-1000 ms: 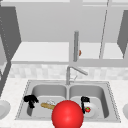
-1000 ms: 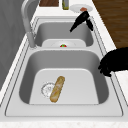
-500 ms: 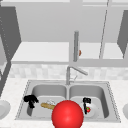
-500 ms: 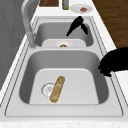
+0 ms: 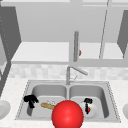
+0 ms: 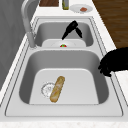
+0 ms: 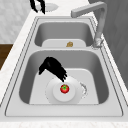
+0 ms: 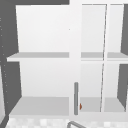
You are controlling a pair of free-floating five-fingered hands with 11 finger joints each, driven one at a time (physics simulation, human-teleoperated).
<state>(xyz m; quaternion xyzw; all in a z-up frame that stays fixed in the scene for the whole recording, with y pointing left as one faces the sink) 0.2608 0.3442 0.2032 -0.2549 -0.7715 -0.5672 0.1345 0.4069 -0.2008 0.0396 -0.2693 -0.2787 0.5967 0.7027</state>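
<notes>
Nearest to me, a big red ball [image 5: 67, 114] shows close to the front camera, in front of the sink and the divider between its two basins. There is one such ball. Behind it, in the right basin, one white plate [image 7: 75, 97] lies flat on the floor, just beside the drain, and one small tomato [image 7: 64, 88] rests at its centre; the plate's shallow dish probably keeps the tomato from rolling. The right hand [image 7: 53, 67] hangs over the plate's rim with its fingers [image 7: 63, 75] straight and pointing down, apart and holding nothing, their tips near the tomato but not on it, as far as I can tell. In the left basin one baguette [image 6: 57, 89] lies flat, one end across the drain [image 6: 47, 88], resting where the floor carries it. The left hand [image 6: 113, 65] hovers over the basin's outer rim, well apart from the bread, fingers curled loosely on nothing. One faucet [image 5: 72, 71] rises from the back edge between the basins, spout swung toward the right one. On the counter beyond the sink's right end stand one small plate [image 6: 81, 8] with a brownish bit of food on it and a bottle [image 6: 65, 4]; another plate [image 5: 3, 108] sits by the left end. Farthest off, the open wall cabinet [image 8: 42, 105] has a small orange thing [image 8: 80, 106] on its lower shelf.
</notes>
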